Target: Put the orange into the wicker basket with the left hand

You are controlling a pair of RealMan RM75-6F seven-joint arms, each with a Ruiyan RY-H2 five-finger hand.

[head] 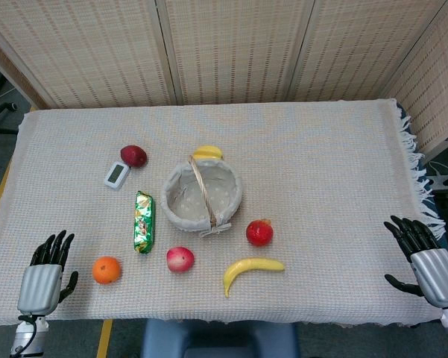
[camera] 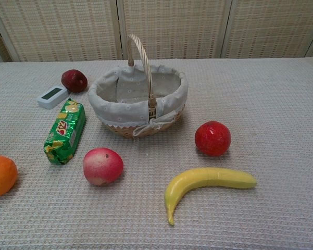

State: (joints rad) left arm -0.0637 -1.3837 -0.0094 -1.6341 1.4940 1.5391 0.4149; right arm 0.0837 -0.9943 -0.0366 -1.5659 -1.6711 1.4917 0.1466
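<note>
The orange (head: 106,270) lies near the table's front left edge; the chest view shows the orange (camera: 0,175) at its far left. My left hand (head: 46,275) hovers just left of it, fingers spread, holding nothing. The wicker basket (head: 201,195) with a cloth lining and an upright handle stands mid-table and looks empty in the chest view, where the basket (camera: 138,99) sits at centre. My right hand (head: 425,256) is at the front right edge, fingers apart and empty. Neither hand shows in the chest view.
Between orange and basket lie a green snack packet (head: 143,221) and a pink apple (head: 180,259). A banana (head: 251,271), a red pomegranate (head: 259,233), a dark red fruit (head: 133,155), a small white timer (head: 116,174) and a yellow fruit (head: 207,152) behind the basket also lie around.
</note>
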